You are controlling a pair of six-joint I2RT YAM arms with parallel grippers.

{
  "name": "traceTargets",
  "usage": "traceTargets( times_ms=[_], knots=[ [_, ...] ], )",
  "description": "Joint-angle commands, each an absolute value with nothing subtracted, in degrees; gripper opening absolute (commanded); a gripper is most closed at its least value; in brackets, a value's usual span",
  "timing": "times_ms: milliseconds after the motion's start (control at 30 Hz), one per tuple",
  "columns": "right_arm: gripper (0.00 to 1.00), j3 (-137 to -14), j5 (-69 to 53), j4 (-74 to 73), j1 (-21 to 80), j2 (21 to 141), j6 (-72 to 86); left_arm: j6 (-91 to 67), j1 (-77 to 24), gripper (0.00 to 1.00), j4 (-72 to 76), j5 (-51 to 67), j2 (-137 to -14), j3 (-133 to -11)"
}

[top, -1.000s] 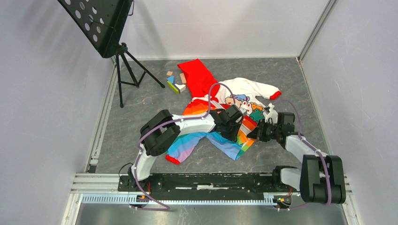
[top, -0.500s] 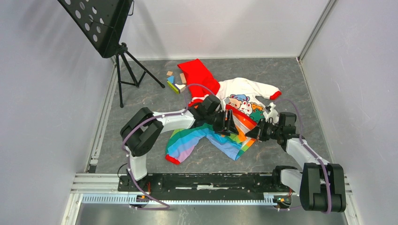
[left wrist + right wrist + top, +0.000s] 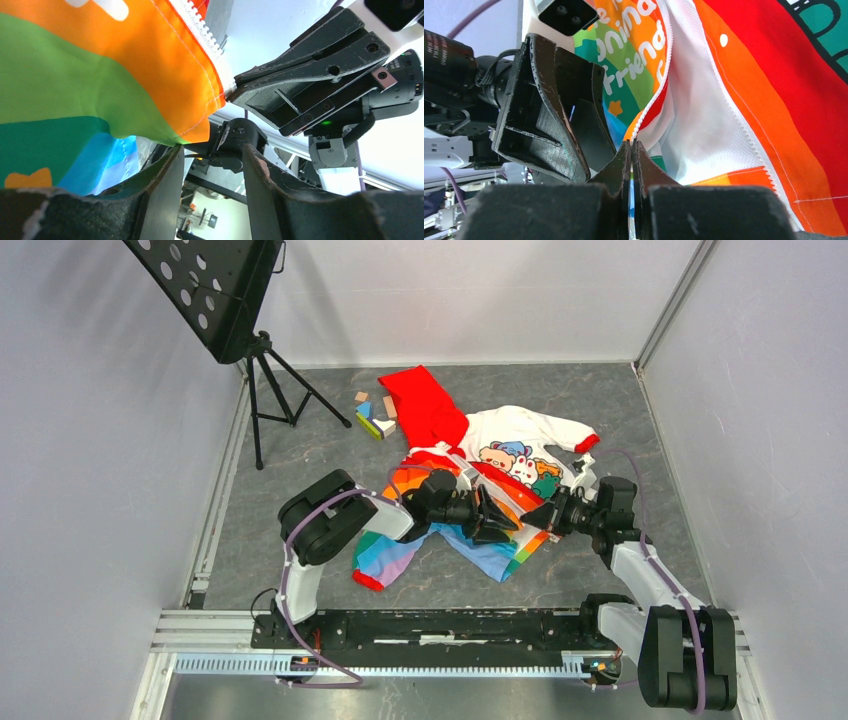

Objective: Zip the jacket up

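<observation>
The jacket [image 3: 470, 480] lies open on the grey floor, red hood [image 3: 425, 405] at the back and the white bear panel [image 3: 515, 455] on the right. My right gripper [image 3: 548, 512] is shut on the lower end of the white zipper edge; its pinch shows in the right wrist view [image 3: 631, 144], with the zipper teeth [image 3: 659, 90] running up from it. My left gripper [image 3: 497, 518] is open and empty, facing the right gripper just left of it. In the left wrist view [image 3: 212, 150] the rainbow fabric [image 3: 100, 75] hangs above its fingers.
A black music stand [image 3: 215, 290] on a tripod [image 3: 275, 390] stands at the back left. Several small wooden blocks [image 3: 373, 412] lie beside the hood. Grey walls close in both sides, and a metal rail [image 3: 440, 625] runs along the near edge.
My left arm has drawn its elbow back and its gripper has shifted a little nearer, now pointing at the right gripper. The right gripper has kept its hold and moved slightly back.
</observation>
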State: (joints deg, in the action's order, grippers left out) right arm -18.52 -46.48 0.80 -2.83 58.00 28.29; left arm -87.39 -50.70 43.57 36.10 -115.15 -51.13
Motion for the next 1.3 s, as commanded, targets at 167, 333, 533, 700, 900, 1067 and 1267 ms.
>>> traceTargets(
  times_ms=[167, 333, 533, 700, 900, 1067, 1267],
  knots=[
    [0.00, -16.7, -49.4, 5.7, -2.6, 56.6, 32.4, -96.2, -50.6, 0.46, 56.1, 32.6, -120.7, -51.4],
    [0.00, -16.3, -49.8, 5.6, -2.6, 56.4, 32.3, -95.8, -50.5, 0.39, 56.3, 32.2, -122.1, -52.6],
    [0.00, -16.4, -50.0, 4.2, -2.6, 56.1, 31.1, -92.7, -50.5, 0.40, 54.3, 32.1, -121.7, -53.7],
    [0.00, -16.6, -50.2, 4.0, -2.6, 56.3, 30.9, -91.5, -50.5, 0.42, 56.2, 32.5, -121.7, -53.9],
    [0.00, -17.1, -50.2, 3.5, -2.6, 56.4, 30.5, -90.8, -50.5, 0.26, 57.7, 32.8, -121.9, -54.0],
    [0.00, -17.6, -49.5, 1.7, -2.6, 57.1, 28.4, -88.6, -50.5, 0.05, 58.3, 32.6, -121.5, -53.9],
    [0.18, -23.4, -41.9, -10.0, -2.6, 57.9, 19.5, -84.6, -50.5, 0.02, 60.1, 31.9, -120.8, -52.9]
  ],
)
